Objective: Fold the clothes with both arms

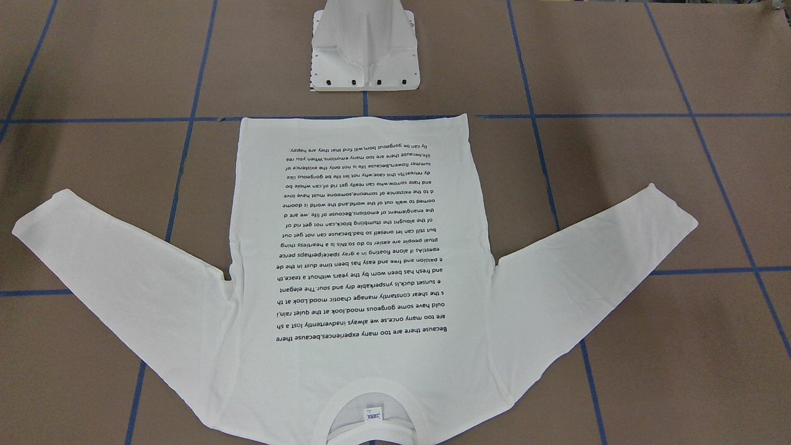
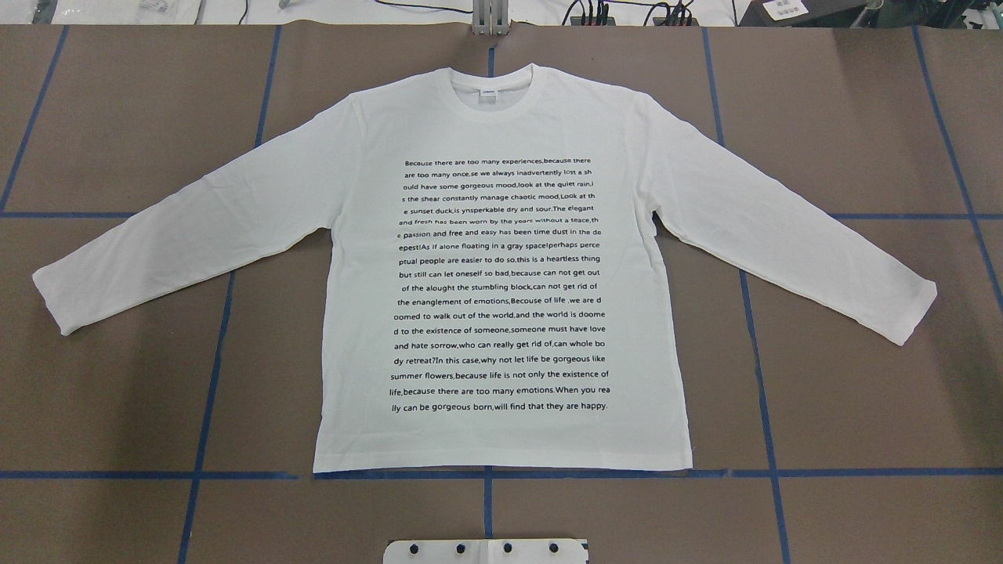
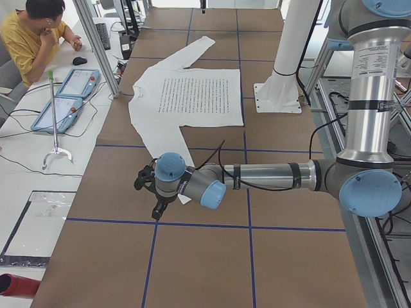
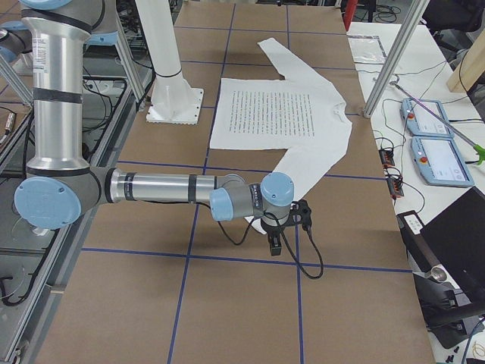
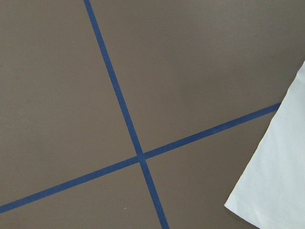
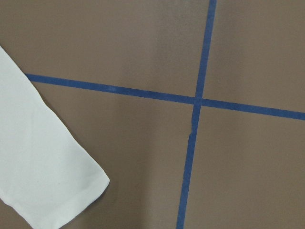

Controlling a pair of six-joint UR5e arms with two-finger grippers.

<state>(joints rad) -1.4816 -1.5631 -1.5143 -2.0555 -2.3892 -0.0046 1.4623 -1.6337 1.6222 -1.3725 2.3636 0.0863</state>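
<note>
The white long-sleeved T-shirt (image 2: 501,274) lies flat on the brown table, text side up, both sleeves spread out, collar away from the robot. It also shows in the front view (image 1: 358,247). In the exterior left view my left gripper (image 3: 144,191) hangs well above the table just past the near sleeve's cuff. In the exterior right view my right gripper (image 4: 292,226) hangs well above the table just past the other cuff. Both are open. The left wrist view shows a sleeve edge (image 5: 276,181). The right wrist view shows a cuff (image 6: 43,167). No fingers show in them.
The white pedestal base (image 1: 364,55) stands behind the shirt's hem. Blue tape lines (image 2: 486,474) grid the table. An operator (image 3: 35,32) sits past the far edge beside teach pendants (image 3: 64,96). Aluminium posts (image 4: 394,57) stand along that edge.
</note>
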